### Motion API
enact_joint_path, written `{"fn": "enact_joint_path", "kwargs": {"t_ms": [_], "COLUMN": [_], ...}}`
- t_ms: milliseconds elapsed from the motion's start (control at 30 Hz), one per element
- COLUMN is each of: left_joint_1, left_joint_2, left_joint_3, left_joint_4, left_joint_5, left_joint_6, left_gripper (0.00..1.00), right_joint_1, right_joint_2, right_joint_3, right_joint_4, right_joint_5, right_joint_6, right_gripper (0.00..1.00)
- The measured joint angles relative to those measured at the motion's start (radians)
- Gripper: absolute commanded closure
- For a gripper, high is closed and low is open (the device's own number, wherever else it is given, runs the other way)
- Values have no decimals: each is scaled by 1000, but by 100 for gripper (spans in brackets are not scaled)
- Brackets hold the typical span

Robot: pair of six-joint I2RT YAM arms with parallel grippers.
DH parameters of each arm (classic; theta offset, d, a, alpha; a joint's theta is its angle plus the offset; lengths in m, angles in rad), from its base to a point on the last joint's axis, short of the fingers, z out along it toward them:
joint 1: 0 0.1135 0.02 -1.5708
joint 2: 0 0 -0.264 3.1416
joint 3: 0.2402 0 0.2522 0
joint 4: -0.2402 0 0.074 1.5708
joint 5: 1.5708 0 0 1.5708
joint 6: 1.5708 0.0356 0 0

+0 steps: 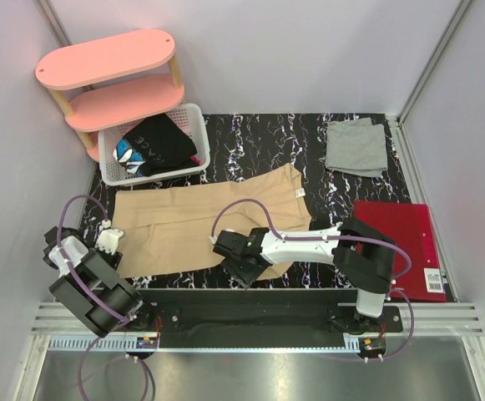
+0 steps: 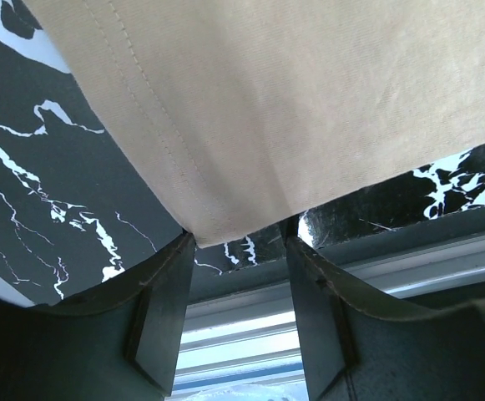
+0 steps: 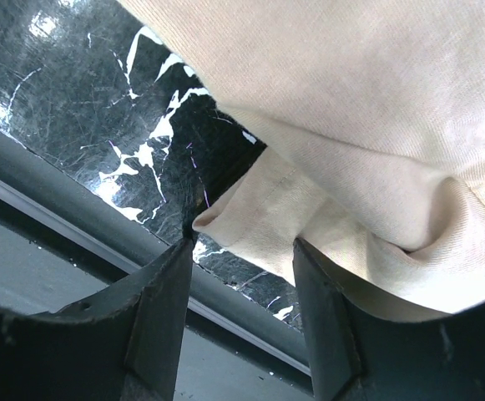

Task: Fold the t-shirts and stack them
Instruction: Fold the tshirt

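Tan t-shirt (image 1: 200, 221) lay spread mostly flat on the surface (image 1: 259, 138), left of red folder (image 1: 396, 246), near hem bunched. Grey t-shirt (image 1: 356, 148) lay folded just beyond the folder.

Tan t-shirt (image 1: 184, 221): soft matt cloth to my eye, fine knit, stitched hem, lightly creased.
Grey t-shirt (image 1: 356, 147): matt cloth too, soft and limp.
Surface (image 1: 259, 142): black stone look with white veins, glossy; I see fine scratches up close.
Folder (image 1: 396, 242): red, stiff, smooth, faint sheen.
Basket (image 1: 201, 134): white slatted plastic.
Shelf (image 1: 104, 58): pink matt boards on pale wooden posts.
My left pincer (image 2: 239, 242) and my right pincer (image 3: 244, 244): dark, matt, plastic-looking.
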Motion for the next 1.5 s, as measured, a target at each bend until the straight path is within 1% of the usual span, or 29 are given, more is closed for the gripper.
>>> {"fn": "enact_joint_path", "kwargs": {"t_ms": [333,567,733,800,833,900,967,1033,1067,1167,1200,1267,1300,1367,1400,1433,1467,1500], "left_joint_1": [8,31,32,32,32,31,25,16,8,-15,-24,-43,-51,-63,-67,-70,-74,-76], "left_joint_2": [-16,79,86,86,86,89,96,106,110,111,111,111,111,111,111,111,111,111], "left_joint_3": [36,51,56,56,57,60,66,74,77,78,78,78,78,79,79,79,79,79], "left_joint_4": [-19,23,26,26,27,31,37,37,37,37,37,37,37,37,37,37,37,37], "left_joint_5": [18,20,21,21,22,24,28,32,35,43,44,50,53,57,60,61,61,63], "left_joint_6": [17,17,11,8,6,-2,-10,-20,-24,-36,-39,-52,-58,-69,-75,-79,-82,-85], "left_gripper": [47,48,48,54,63,70,74,75,79,85,90,96,99,100,100,100,100,100], "right_joint_1": [0,0,0,0,0,0,0,0,0,0,0,0,0,0,0,0,0,0], "right_joint_2": [0,0,-1,-1,-1,-1,-1,-1,-1,-1,-1,-1,-1,-1,0,0,0,0], "right_joint_3": [-2,-2,-3,-3,-3,-3,-3,-3,-3,-3,-3,-3,-3,-2,-2,-2,-2,-2], "right_joint_4": [3,5,6,7,7,8,10,11,11,13,13,14,15,15,16,16,17,17], "right_joint_5": [4,6,7,8,8,10,16,21,24,26,26,27,27,27,27,27,28,30], "right_joint_6": [3,4,7,8,8,8,8,8,8,9,9,11,11,11,11,11,13,21], "right_gripper": [44,45,46,47,48,48,49,49,50,50,51,53,58,66,72,90,96,100]}}
